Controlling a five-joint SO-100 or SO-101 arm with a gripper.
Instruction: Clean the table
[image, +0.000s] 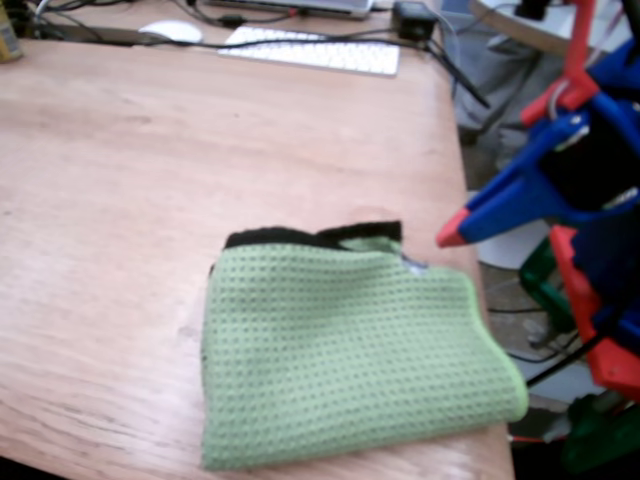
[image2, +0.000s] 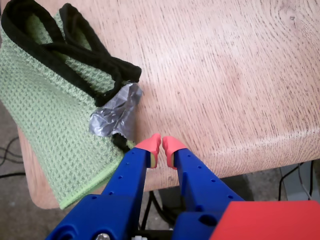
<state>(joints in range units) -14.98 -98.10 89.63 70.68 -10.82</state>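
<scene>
The table (image: 150, 180) fills most of the fixed view, its right edge running down past the centre of the frame. A folded green cloth (image: 350, 360) with black trim lies flat on it at lower centre, its right end overhanging the table edge. At the top of the frame sit a white keyboard (image: 310, 50) and a mouse (image: 170, 31).

In the wrist view the cloth (image2: 45, 110) takes up the left side, a grey tag (image2: 115, 115) at its corner. The gripper (image2: 161, 142) enters from the bottom, its blue fingers (image2: 132, 175) ending in red tips that nearly touch, with nothing between them. It hangs over the table edge, just right of the tag.
</scene>
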